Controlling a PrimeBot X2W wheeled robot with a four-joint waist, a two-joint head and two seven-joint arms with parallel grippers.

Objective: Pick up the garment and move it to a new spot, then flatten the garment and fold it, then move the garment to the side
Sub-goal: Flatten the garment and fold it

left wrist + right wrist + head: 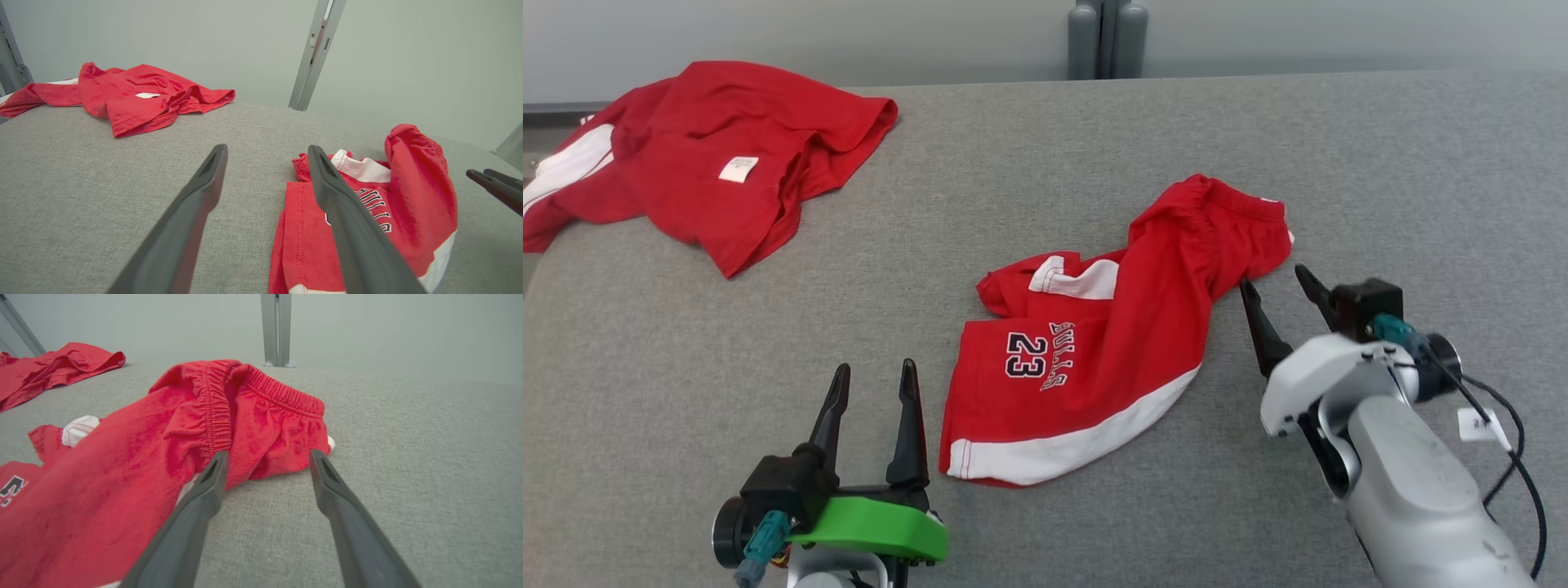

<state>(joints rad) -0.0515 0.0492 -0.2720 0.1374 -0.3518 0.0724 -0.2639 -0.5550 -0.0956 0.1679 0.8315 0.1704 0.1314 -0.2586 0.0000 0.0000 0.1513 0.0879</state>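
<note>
I see the red shorts [1111, 343] lying rumpled mid-way across the grey surface [1045, 139]. My right gripper [1272, 278] stands apart and empty just beside their waistband (handy for flattening, I judge). My left gripper [875, 367] waits apart beside the hem, near the front edge.

Red garment [1111, 343] showing soft, faintly sheeny cloth; worktop [1094, 139] a rough matt grey weave; fingers [196, 212] smooth matt, probably plastic.
</note>
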